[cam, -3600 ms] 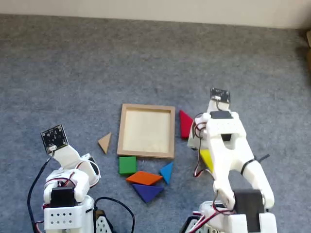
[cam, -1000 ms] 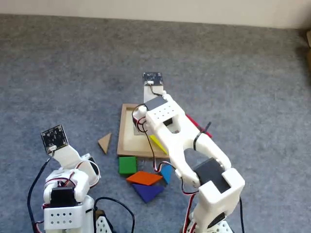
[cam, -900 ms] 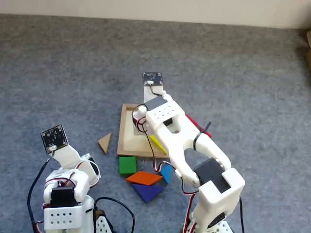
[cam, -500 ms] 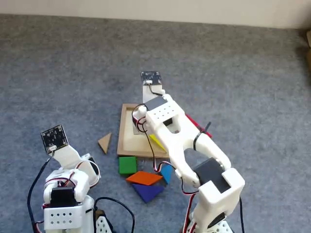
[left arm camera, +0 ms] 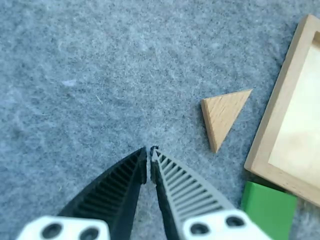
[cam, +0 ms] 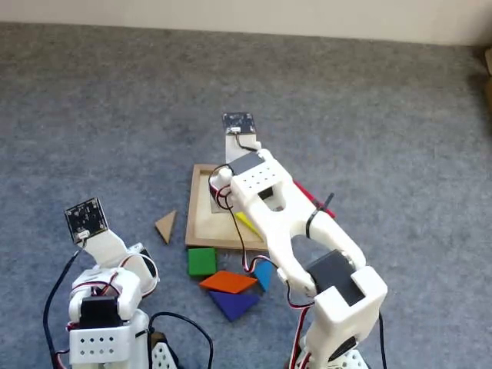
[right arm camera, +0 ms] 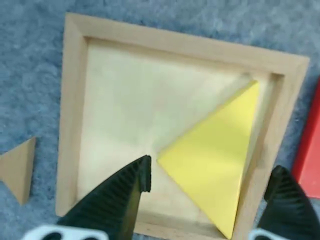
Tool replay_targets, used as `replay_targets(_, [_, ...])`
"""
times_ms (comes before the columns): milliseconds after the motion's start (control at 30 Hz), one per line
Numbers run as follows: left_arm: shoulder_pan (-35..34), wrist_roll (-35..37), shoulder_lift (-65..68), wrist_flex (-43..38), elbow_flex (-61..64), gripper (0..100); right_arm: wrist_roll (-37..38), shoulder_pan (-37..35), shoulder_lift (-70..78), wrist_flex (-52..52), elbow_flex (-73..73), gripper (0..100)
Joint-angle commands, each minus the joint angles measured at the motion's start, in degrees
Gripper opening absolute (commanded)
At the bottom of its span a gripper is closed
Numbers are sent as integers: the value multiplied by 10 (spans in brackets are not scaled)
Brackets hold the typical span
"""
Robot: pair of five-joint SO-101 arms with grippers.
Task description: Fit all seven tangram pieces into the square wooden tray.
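Right wrist view looks straight down on the grey, fuzzy carpet (right arm camera: 150, 15) and the square tray (right arm camera: 75, 100), pale raw wood with a raised rim, directly beneath the right gripper (right arm camera: 211, 167). Its jaws stand wide apart and hold nothing. Below and between them, on the tray floor, lies the yellow triangle (right arm camera: 225, 150), flat, smooth and painted. Its two short edges run on a slant across the tray, and its long edge lies along the rim under the finger nearer the red piece (right arm camera: 307, 145). Whether it has settled fully flat I cannot tell. The red piece rests on the carpet just outside the rim, beyond that same finger, so the right arm looks better placed for it.

The left gripper (left arm camera: 149, 152) hovers over bare carpet with its ribbed jaws pressed together, empty. Ahead of its tips and a little aside lies the small wooden triangle (left arm camera: 222, 115), unpainted, with one corner pointing at the tray. A green square (left arm camera: 267, 210) lies beside that gripper, touching the tray's rim.
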Motion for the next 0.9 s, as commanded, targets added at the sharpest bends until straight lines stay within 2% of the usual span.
replay_targets(0, [12, -4, 4, 3, 13, 43, 25, -5, -16, 18, -33, 343])
replay_targets(100, [12, -4, 4, 3, 13, 43, 48, -6, -17, 26, -34, 334])
replay_targets(400, [12, -4, 4, 3, 13, 43, 121, -7, -17, 23, -34, 197])
replay_targets(600, [12, -4, 4, 3, 13, 43, 145, -6, -14, 22, -34, 185])
replay_targets(733, [12, -4, 4, 3, 13, 43, 145, -4, -11, -29, -26, 183])
replay_targets(867, [12, -4, 4, 3, 13, 43, 144, 10, -15, -29, -1, 183])
